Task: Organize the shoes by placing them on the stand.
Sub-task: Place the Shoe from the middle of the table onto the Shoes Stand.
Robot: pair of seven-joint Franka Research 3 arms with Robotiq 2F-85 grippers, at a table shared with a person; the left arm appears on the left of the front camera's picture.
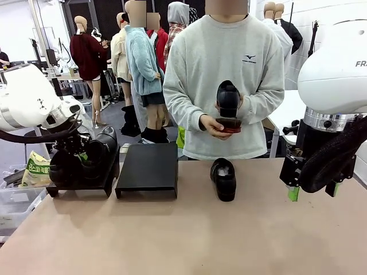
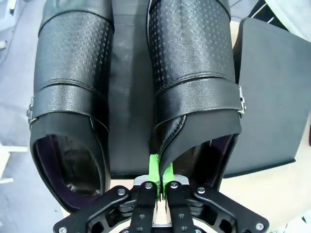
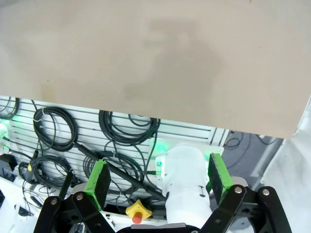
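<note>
Two glossy black shoes lie side by side on the left black stand (image 1: 80, 186), the left shoe (image 2: 73, 97) and the right shoe (image 2: 194, 82). My left gripper (image 2: 161, 172) is shut on the rear collar of the right shoe; in the front view that gripper (image 1: 80, 160) sits at the top of this pair (image 1: 103, 143). A third shoe (image 1: 223, 179) lies on the table in front of the person. A fourth shoe (image 1: 228, 103) is held upright in the person's hands at chest height. My right gripper (image 1: 312, 192) hangs open and holds nothing above the table's right side, its pads (image 3: 99, 177) wide apart.
A second, bare black stand (image 1: 147, 169) sits right beside the loaded one, also seen as a stand (image 2: 272, 97) in the left wrist view. The tan table (image 3: 146, 63) ends at an edge with cables and a robot base (image 3: 187, 179) below. Plastic bins (image 1: 14, 192) stand left of the table.
</note>
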